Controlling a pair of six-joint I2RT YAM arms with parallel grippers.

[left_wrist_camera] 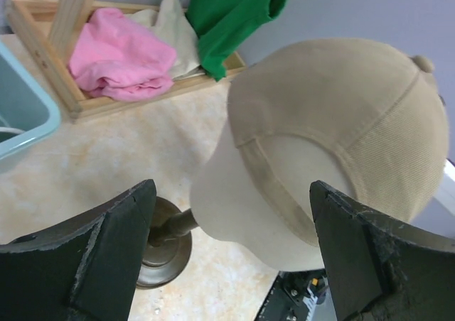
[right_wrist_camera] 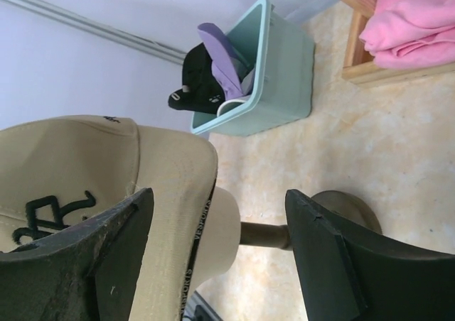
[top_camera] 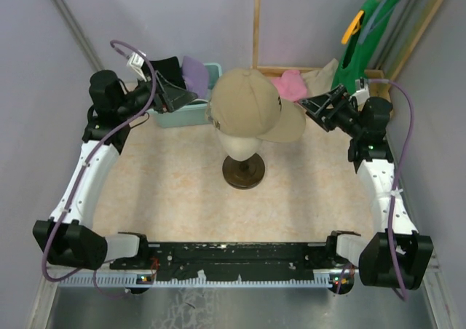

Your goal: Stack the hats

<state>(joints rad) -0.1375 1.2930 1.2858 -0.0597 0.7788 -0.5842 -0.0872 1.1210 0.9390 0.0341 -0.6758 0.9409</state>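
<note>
left arm reaches along the left side of the table, its left claw (left_wrist_camera: 231,193) raised near the far-left corner and aimed at the head form; fingers (left_wrist_camera: 106,257) spread wide apart, nothing between them. right arm mirrors it on the right side, right claw (right_wrist_camera: 217,197) level with the cap's brim, fingers likewise wide apart and holding nothing. neither claw touches the cap. tan cap (top_camera: 247,100) sits on a pale head form (top_camera: 242,148) mounted on a post with a round dark base (top_camera: 243,173) at mid table; brim points toward the right arm, dark stitched logo on the front seen from the right wrist, open back gap with strap seen from the left wrist. teal bin (right_wrist_camera: 284,72) stands at the far left of the table, just beyond the left claw. inside it: purple cap (right_wrist_camera: 224,69) and black cap (right_wrist_camera: 193,86) bunched together and poking above the rim; a sliver of white shows under them, cannot tell what it is. wooden tray (left_wrist_camera: 43,58) lies at the far right, holding a crumpled pink cloth (left_wrist_camera: 117,55) with a cream cloth (left_wrist_camera: 174,30) beside it. a green top (left_wrist_camera: 227,15) hangs down over the tray's right end.
</note>
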